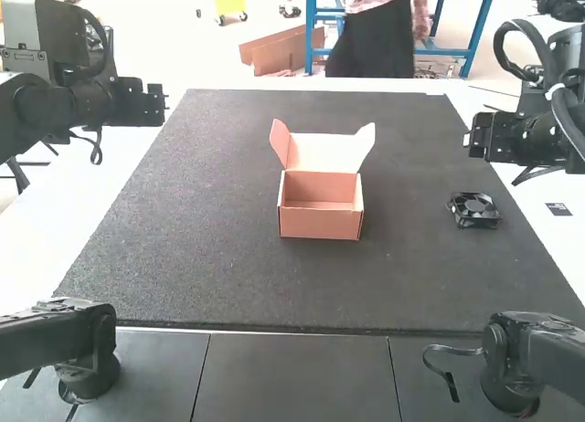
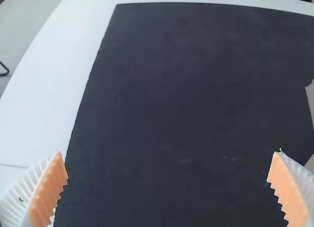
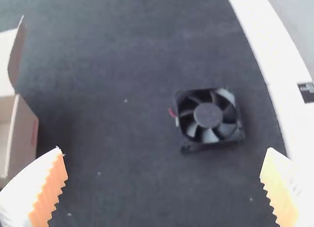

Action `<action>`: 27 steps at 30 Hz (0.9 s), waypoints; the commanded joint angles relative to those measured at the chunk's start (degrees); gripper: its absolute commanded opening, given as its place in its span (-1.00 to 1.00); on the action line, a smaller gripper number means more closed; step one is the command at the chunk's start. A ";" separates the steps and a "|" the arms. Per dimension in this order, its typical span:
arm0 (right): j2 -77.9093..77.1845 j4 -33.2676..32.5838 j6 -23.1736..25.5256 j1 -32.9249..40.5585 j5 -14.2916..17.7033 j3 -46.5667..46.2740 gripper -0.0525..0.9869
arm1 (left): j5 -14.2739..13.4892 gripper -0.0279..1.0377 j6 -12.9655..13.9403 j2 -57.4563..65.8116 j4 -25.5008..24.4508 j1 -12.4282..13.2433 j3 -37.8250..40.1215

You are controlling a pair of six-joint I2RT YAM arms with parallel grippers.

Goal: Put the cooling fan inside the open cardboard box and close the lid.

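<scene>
Lying on the mat (image 3: 122, 50) ahead of the wide-apart right jaws: cooling fan (image 3: 209, 120); left jaws likewise apart.

I see bare mat all around the fan (image 1: 474, 209); the box (image 1: 320, 205), well apart, stands open-topped, its raised lid (image 1: 322, 149) blocking only the far side.

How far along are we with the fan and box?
Done: nothing yet. The cooling fan lies flat on the mat, right of the cardboard box and apart from it; the box's lid stands open. In hand: nothing; the right gripper is open with the fan ahead of it, the left gripper open over mat. Left: grasp the fan, set it in the box, close the lid.
</scene>
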 commanded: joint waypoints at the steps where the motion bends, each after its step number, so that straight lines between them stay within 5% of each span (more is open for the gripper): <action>1: 3.70 -3.14 -2.46 -1.46 -0.25 2.97 0.85 | 2.58 0.87 0.90 0.48 -1.70 -0.15 1.98; 11: 13.11 -5.34 -4.39 -6.38 -2.36 5.96 0.84 | 3.99 0.87 1.95 3.20 -0.03 -0.68 3.03; 21: 32.09 -0.86 -15.82 -22.64 -8.96 11.23 0.83 | 3.99 0.87 1.77 6.54 2.17 -0.68 3.74; 27: 42.64 -0.86 -20.21 -26.33 -11.07 17.56 0.83 | 3.99 0.87 1.86 7.51 3.92 -0.42 3.74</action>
